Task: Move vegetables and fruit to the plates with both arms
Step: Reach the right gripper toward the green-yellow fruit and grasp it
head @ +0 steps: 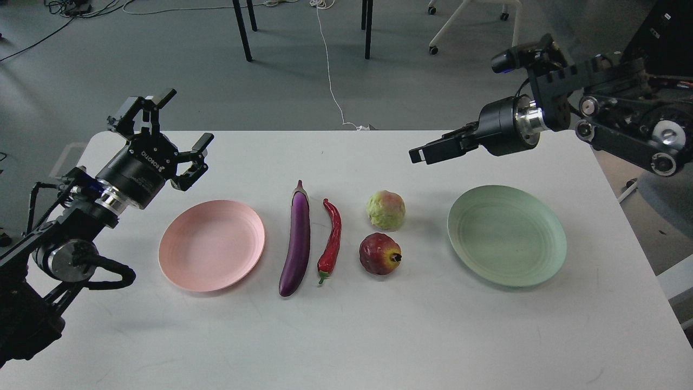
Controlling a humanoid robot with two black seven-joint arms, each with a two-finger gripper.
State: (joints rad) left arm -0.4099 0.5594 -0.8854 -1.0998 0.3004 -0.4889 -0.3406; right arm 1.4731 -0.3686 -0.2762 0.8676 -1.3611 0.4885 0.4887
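A purple eggplant and a red chili pepper lie side by side at the table's middle. Right of them sit a bumpy yellow-green fruit and, nearer me, a dark red pomegranate. An empty pink plate lies to the left and an empty green plate to the right. My left gripper is open and empty, raised above the table behind the pink plate. My right gripper is seen side-on, raised behind the fruit and pointing left; its fingers cannot be told apart.
The white table has rounded back corners. Beyond its back edge are black table legs, a white cable on the floor and a white wheeled chair. A dark box stands at far right.
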